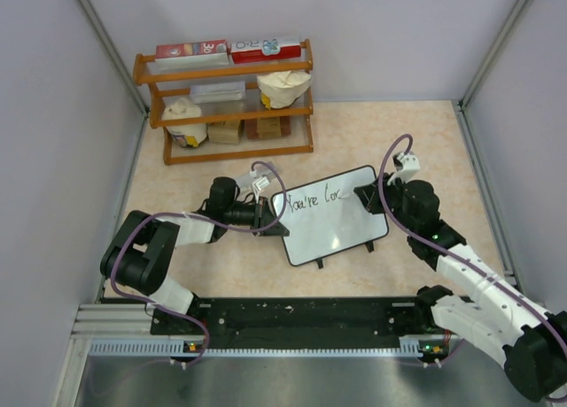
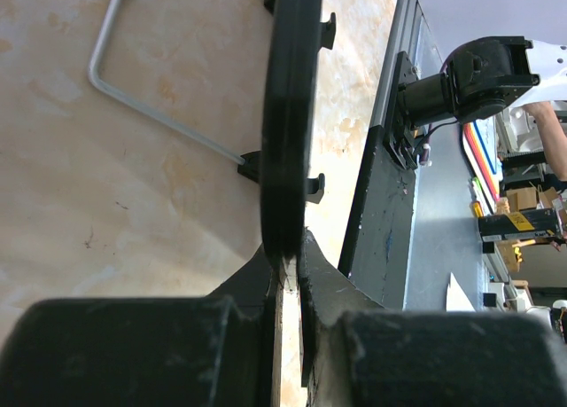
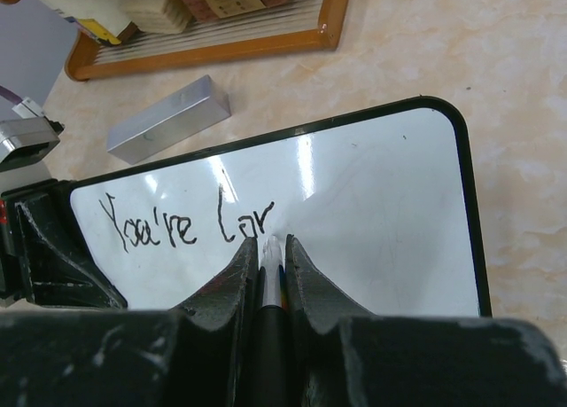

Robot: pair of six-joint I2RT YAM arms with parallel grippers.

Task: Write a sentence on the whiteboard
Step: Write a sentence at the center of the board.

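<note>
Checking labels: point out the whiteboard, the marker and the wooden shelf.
whiteboard (image 1: 341, 225), top view, blank white face
marker (image 3: 270, 258), right wrist view, pale tip end
wooden shelf (image 1: 226, 67), top view, top rail

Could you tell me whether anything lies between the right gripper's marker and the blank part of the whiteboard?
Nothing visible does. The marker, held in the right gripper, touches the whiteboard just after the sentence written so far; the surface beyond is bare. The left gripper clamps the opposite edge.
</note>
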